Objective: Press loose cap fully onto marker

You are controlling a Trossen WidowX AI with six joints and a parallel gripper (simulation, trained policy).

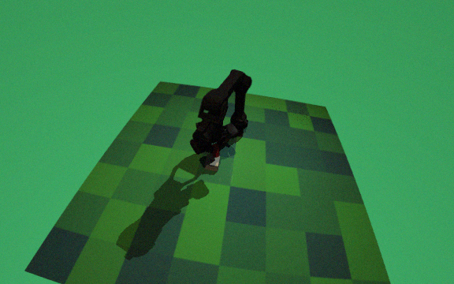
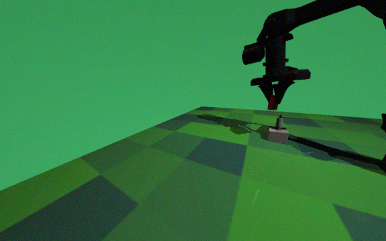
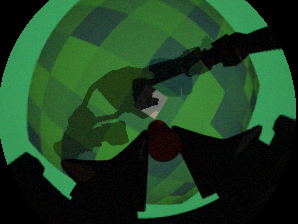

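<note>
My gripper [image 2: 273, 99] [image 3: 159, 131] is shut on the red cap [image 2: 272, 104] [image 3: 164, 146] [image 1: 216, 151], whose lower part sticks out below the fingertips. The grey marker [image 2: 279, 122] stands upright in the pale holder block [image 2: 277, 135] [image 1: 211, 168] [image 3: 159, 98], with its dark tip up. In the exterior view the cap hangs above the marker and a little left of it, with a gap between them; they do not touch. In the wrist view the block lies just beyond the cap, partly in shadow, and the marker is hard to make out.
The table [image 1: 247, 205] [image 2: 213, 154] has a green and dark blue checkered top. The arm's shadow falls across it and over part of the block. The arm's base stands at the right in the exterior view.
</note>
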